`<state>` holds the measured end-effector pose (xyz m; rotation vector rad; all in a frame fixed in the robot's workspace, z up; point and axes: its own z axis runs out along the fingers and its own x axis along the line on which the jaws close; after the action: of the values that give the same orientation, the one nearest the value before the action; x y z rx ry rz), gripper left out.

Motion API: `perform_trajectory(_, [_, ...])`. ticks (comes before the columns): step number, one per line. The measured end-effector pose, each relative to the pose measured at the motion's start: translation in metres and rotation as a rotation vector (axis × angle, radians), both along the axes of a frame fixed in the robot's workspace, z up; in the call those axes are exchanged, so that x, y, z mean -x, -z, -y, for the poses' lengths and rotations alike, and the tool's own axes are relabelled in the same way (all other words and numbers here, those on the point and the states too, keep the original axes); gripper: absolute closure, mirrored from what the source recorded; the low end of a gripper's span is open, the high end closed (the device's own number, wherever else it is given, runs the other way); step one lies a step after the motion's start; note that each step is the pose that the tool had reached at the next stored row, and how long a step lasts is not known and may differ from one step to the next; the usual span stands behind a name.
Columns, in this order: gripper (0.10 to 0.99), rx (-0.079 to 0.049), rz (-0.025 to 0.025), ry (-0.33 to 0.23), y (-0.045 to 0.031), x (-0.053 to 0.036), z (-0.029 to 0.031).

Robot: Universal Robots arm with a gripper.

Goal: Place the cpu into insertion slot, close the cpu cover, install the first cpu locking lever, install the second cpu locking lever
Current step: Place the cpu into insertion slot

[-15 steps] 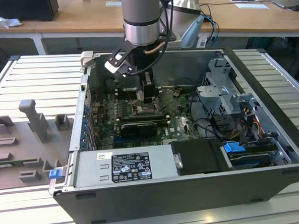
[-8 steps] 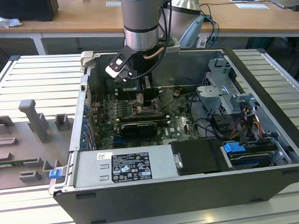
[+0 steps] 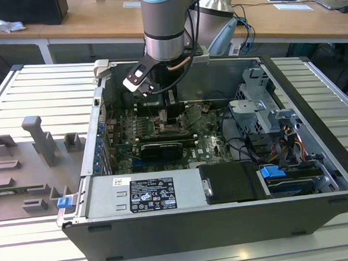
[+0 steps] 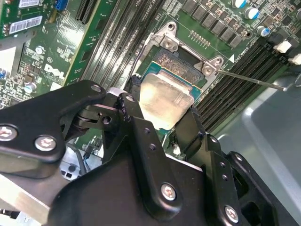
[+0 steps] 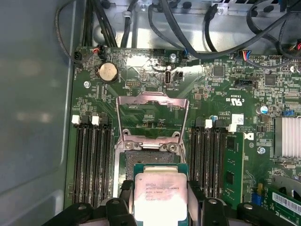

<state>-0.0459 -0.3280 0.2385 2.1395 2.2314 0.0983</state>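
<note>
**Tool state.** Gripper (image 4: 164, 107) closed on the cpu (image 4: 165, 100), with black fingers (image 4: 130, 107) pressed against two opposite edges. Silvery face of the chip exposed in both wrist views.

**Cpu position.** Held over the slot (image 4: 175, 61), covering the part away from the cover's hinge. Strip of the slot next to the hinge uncovered, dark contact field exposed. Contact between cpu and slot: cannot tell.

**Cover.** Cover (image 5: 151, 97) swung open and standing up at one edge of the slot. Green board (image 5: 221, 94) visible through its square window.

**Lever.** Lever (image 4: 254, 81), a thin metal rod, released and angled out from the hinge bracket across the neighbouring memory slots (image 5: 91, 160).

**Slot location.** Near the middle of the board, between two banks of long black memory slots, one bank along each side.
- Green module (image 5: 233, 165) seated at the outer side of one bank.
- Round coin cell (image 5: 107, 72) past the cover, near a board corner.

**Exterior view.**
- Arm (image 3: 164, 27) reaching straight down into the open case (image 3: 224, 226), with the gripper low over the middle of the board.
- Case lying on its side on a slatted metal table (image 3: 22, 85).
- Grey fixtures (image 3: 41, 139) on the table beside the case, at the exterior view's left.
</note>
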Motion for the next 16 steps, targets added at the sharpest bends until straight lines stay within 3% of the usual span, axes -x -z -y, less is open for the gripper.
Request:
perform_trajectory(10, [0.545, 0.000, 0.0000, 0.000, 0.0053, 0.0000, 0.0000])
perform_trajectory(16, [0.545, 0.000, -0.0002, 0.000, 0.0135, -0.0004, -0.0049])
